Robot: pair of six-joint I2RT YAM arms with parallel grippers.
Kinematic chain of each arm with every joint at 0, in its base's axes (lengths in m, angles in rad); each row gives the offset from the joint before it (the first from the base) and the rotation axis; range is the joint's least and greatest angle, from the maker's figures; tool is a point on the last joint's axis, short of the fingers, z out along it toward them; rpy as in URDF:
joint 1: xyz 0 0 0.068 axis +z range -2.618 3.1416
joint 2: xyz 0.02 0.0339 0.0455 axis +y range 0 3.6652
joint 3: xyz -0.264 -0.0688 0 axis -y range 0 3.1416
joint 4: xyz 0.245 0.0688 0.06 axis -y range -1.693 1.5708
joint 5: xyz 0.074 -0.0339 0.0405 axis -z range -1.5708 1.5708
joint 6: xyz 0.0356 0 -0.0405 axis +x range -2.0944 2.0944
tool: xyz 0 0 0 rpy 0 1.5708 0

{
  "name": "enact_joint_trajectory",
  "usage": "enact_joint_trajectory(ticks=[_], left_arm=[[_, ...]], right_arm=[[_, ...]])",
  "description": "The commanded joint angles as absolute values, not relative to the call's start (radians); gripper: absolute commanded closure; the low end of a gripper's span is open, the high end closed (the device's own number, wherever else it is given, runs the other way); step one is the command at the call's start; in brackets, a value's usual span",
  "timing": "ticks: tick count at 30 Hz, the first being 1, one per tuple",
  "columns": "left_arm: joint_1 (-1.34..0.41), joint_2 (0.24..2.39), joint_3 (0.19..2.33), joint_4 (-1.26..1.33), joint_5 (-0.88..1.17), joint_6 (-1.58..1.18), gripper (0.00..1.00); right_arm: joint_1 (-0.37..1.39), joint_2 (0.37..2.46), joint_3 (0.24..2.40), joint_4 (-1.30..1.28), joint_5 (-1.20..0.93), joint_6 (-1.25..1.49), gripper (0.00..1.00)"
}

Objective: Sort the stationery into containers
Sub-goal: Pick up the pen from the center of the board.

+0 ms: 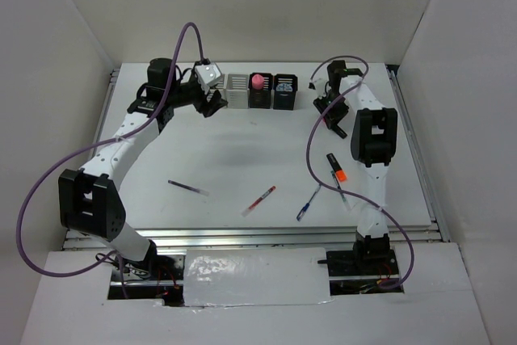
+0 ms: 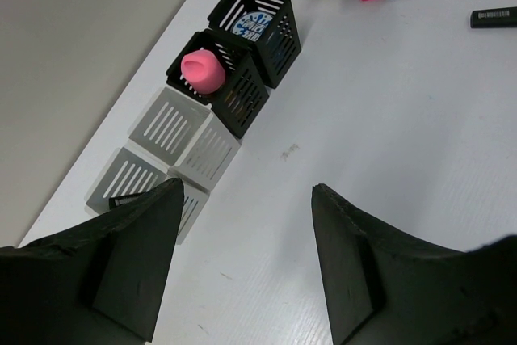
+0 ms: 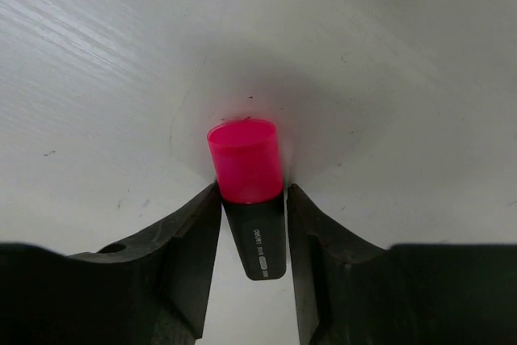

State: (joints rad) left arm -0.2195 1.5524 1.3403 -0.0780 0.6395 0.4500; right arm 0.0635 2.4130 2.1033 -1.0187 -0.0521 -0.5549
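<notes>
The containers are four slotted holders in a row at the back: two light grey and two black. One black holder holds a pink stubby cylinder, also visible from above. The other black holder holds a blue item. My left gripper is open and empty, just in front of the grey holders. My right gripper is shut on a black highlighter with a pink cap, lying flat on the table. It is right of the row.
An orange-capped highlighter lies by the right arm. Thin pens lie toward the front: a clear-capped black one, a red one, a blue one. White walls enclose the table.
</notes>
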Motion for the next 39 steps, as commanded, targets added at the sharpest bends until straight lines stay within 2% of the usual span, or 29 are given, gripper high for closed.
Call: enact_joint_trajectory(ticks=[1,3,4,5,6,11,18,25,28,31,39], left_arm=[[-0.224,1.537,1.338,-0.063,0.649,0.488,0.23],[-0.222,1.532,1.336,-0.072,0.655,0.502,0.24],[-0.224,1.525,1.335,-0.078,0.661,0.514,0.24],[-0.224,1.52,1.328,-0.081,0.672,0.52,0.24],[-0.224,1.516,1.327,-0.084,0.679,0.525,0.24],[-0.244,1.433,1.225,-0.054,0.704,0.659,0.25],[-0.379,1.278,1.005,-0.011,0.724,1.142,0.26],[-0.593,1.262,0.884,0.072,0.683,1.434,0.29],[-0.63,1.275,0.827,0.159,0.66,1.528,0.3],[-0.656,1.315,0.87,0.076,0.67,1.586,0.29],[-0.701,1.41,0.975,-0.095,0.686,1.69,0.27]], right_arm=[[0.071,2.441,2.125,-1.048,-0.017,-0.575,0.58],[0.071,2.438,2.105,-1.039,-0.011,-0.575,0.65],[0.072,2.427,2.096,-1.039,-0.012,-0.575,0.76],[0.071,2.415,2.094,-1.046,-0.026,-0.572,0.8],[0.071,2.402,2.089,-1.051,-0.038,-0.568,0.89],[0.081,2.22,2.049,-1.066,-0.165,-0.462,0.99],[0.184,2.027,1.921,-1.071,-0.376,-0.298,1.0],[0.305,2.029,1.848,-1.069,-0.592,-0.085,1.0],[0.328,2.057,1.851,-1.081,-0.647,-0.026,1.0],[0.356,2.068,1.852,-1.085,-0.701,0.057,1.0],[0.446,2.049,1.841,-1.066,-0.66,0.159,1.0]])
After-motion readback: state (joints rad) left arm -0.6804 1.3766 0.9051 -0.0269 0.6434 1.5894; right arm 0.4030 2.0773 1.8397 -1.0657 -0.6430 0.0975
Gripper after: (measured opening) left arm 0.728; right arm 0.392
